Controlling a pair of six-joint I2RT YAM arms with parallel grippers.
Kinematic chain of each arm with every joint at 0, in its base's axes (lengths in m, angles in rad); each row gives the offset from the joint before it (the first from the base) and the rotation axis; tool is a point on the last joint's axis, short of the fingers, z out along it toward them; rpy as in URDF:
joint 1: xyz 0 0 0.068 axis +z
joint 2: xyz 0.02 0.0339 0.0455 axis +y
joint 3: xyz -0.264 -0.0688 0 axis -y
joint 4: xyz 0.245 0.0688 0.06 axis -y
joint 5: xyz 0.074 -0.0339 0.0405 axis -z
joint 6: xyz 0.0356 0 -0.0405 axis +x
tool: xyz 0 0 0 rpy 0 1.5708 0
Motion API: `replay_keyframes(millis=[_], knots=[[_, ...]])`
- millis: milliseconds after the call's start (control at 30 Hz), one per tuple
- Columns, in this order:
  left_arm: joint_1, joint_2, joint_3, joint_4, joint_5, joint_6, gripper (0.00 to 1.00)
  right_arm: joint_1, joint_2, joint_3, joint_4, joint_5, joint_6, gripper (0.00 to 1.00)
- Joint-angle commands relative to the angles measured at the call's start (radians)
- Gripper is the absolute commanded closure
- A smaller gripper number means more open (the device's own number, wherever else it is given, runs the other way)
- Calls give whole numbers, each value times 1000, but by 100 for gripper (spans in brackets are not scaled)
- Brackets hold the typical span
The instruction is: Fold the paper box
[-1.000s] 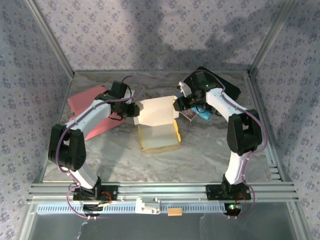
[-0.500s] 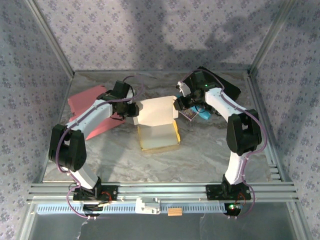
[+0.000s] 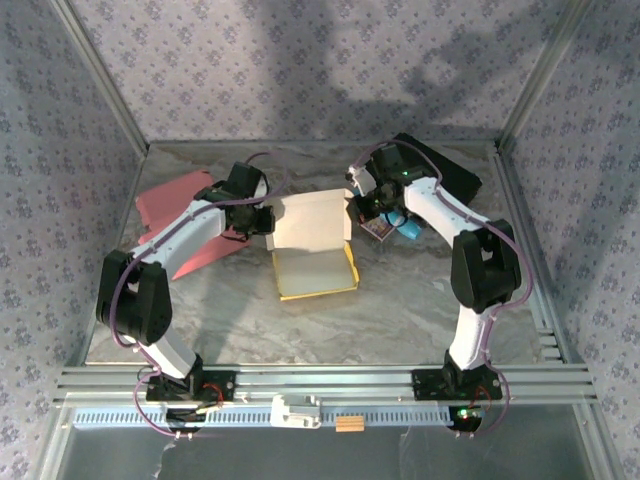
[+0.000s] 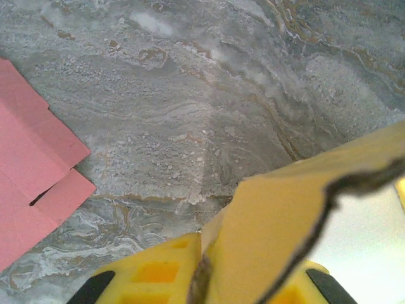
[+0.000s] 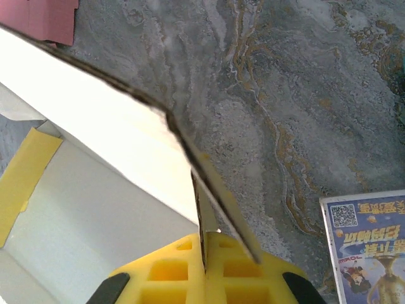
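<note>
my left gripper [image 3: 266,220] and right gripper [image 3: 355,209] are pinched tight on the box [image 3: 312,250] lid's sides. the box lies lengthwise, lid raised at its far end. marble table [image 3: 410,300] beneath it, flowered walls [image 3: 300,70] around.

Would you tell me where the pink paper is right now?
In the top view, the pink paper lies flat at the table's far left, partly under the left arm and left of the box.
</note>
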Motion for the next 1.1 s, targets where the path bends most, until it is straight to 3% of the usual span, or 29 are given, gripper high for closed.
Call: replay_keyframes(millis=[0,167,467,633,800,1067], knots=[[-3,-22,18,-20,-16,-19,87,12,-43,1,-12,43,7,100],[-9,-2,52,-34,-64,-73,100,45,-69,5,-6,131,54,100],[-60,34,119,-29,-205,-226,100,116,-119,-33,115,358,313,100],[-63,65,138,23,-223,-272,100,150,-93,-33,200,466,467,100],[-58,88,144,129,-310,-253,100,171,-44,8,257,520,517,100],[-38,126,100,357,-302,-236,100,171,37,16,396,508,507,100]])
